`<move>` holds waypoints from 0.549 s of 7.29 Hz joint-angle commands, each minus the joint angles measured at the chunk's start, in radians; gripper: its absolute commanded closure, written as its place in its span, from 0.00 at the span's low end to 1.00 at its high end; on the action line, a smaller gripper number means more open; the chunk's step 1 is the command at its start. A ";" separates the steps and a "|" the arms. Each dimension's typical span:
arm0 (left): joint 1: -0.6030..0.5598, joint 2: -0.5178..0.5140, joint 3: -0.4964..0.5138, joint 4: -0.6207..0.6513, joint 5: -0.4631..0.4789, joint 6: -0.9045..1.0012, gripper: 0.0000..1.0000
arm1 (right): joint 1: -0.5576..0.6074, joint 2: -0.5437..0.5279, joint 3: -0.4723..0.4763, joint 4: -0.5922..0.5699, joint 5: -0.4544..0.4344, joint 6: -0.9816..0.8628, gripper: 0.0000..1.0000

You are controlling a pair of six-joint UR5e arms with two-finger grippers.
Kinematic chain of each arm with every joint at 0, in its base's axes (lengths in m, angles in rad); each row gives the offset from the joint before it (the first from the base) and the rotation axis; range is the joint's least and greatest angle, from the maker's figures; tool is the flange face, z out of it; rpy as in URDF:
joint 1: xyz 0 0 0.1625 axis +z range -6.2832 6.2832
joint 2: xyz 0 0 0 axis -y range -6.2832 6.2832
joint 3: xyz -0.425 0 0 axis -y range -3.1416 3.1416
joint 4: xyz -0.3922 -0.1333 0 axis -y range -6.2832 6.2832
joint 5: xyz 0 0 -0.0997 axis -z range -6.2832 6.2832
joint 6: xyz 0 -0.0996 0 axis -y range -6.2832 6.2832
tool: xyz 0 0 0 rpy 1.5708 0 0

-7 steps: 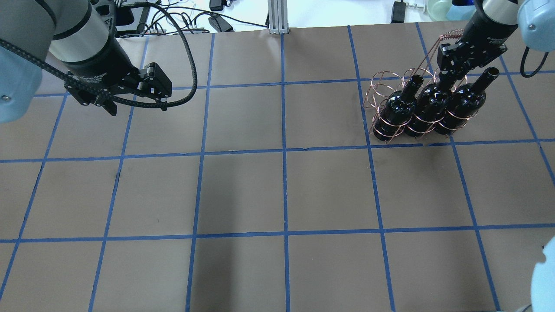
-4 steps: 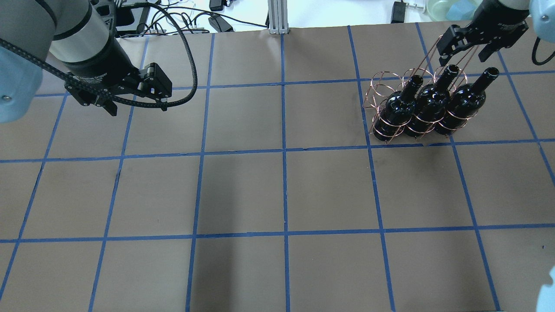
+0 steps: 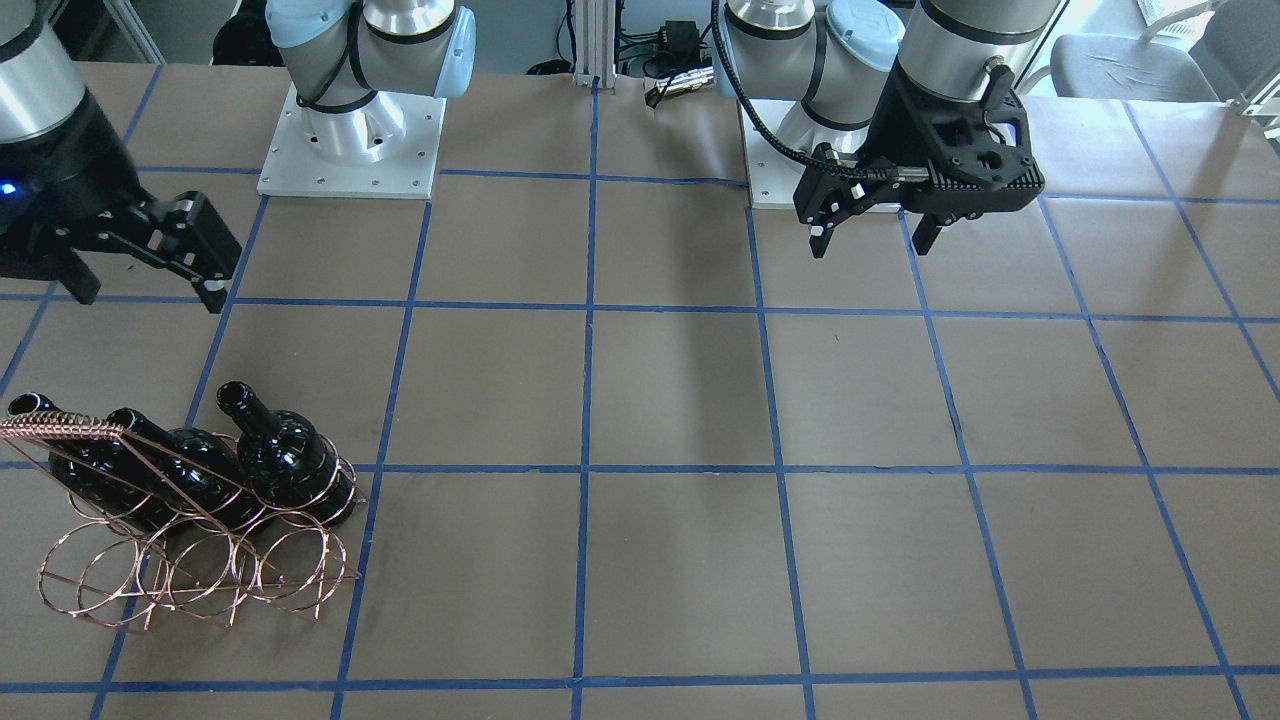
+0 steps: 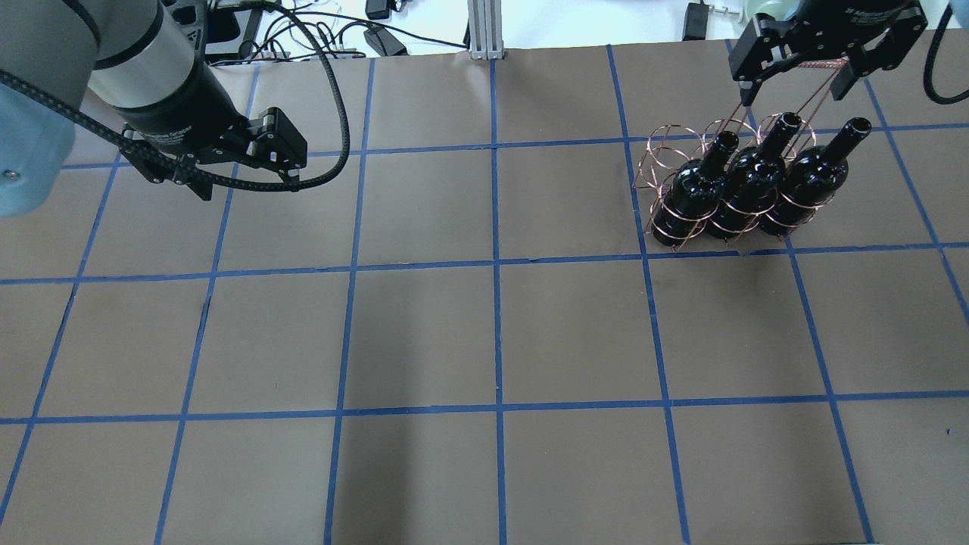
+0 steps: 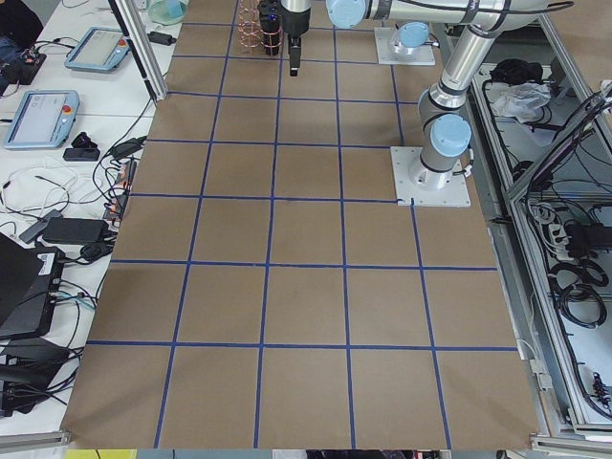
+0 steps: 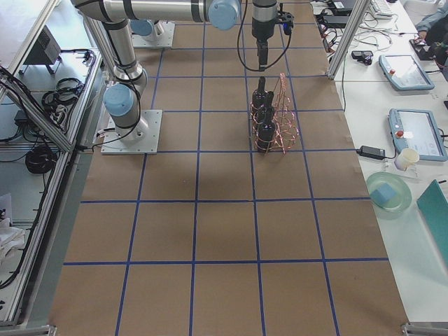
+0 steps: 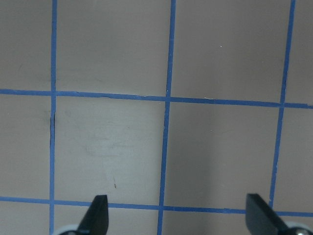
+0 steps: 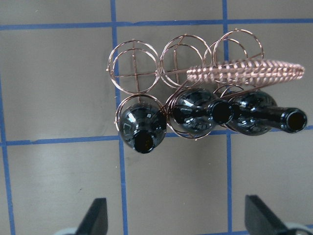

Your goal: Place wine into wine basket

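Three glossy black wine bottles (image 4: 749, 185) stand side by side in the near row of the copper wire basket (image 4: 665, 151), necks tilted. They also show in the right wrist view (image 8: 195, 115) with the basket's empty rings (image 8: 134, 66) and coiled handle (image 8: 244, 73). My right gripper (image 4: 792, 92) is open and empty, above and just beyond the bottle mouths, touching nothing. In the front view it hangs (image 3: 150, 292) behind the basket (image 3: 200, 580). My left gripper (image 4: 248, 178) is open and empty over the far left of the table.
The table is brown paper with a blue tape grid (image 4: 496, 265). Cables and power bricks (image 4: 378, 38) lie beyond its far edge. The arm bases (image 3: 350, 150) stand on the robot's side. In the left wrist view the fingertips (image 7: 98, 215) hang over bare paper.
My right gripper, around the middle bottle's neck a second ago, has let go and lifted up and away toward the far edge. The bottles stayed put. My left gripper shifted slightly.
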 commanded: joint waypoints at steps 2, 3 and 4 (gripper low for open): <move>0.001 0.006 0.001 0.000 -0.023 0.046 0.00 | 0.104 -0.038 0.014 0.065 -0.006 0.098 0.00; 0.001 0.005 0.001 -0.002 -0.025 0.047 0.00 | 0.101 -0.035 0.015 0.060 -0.015 0.083 0.00; 0.001 0.006 -0.001 -0.005 -0.016 0.047 0.00 | 0.097 -0.038 0.015 0.062 -0.006 0.076 0.00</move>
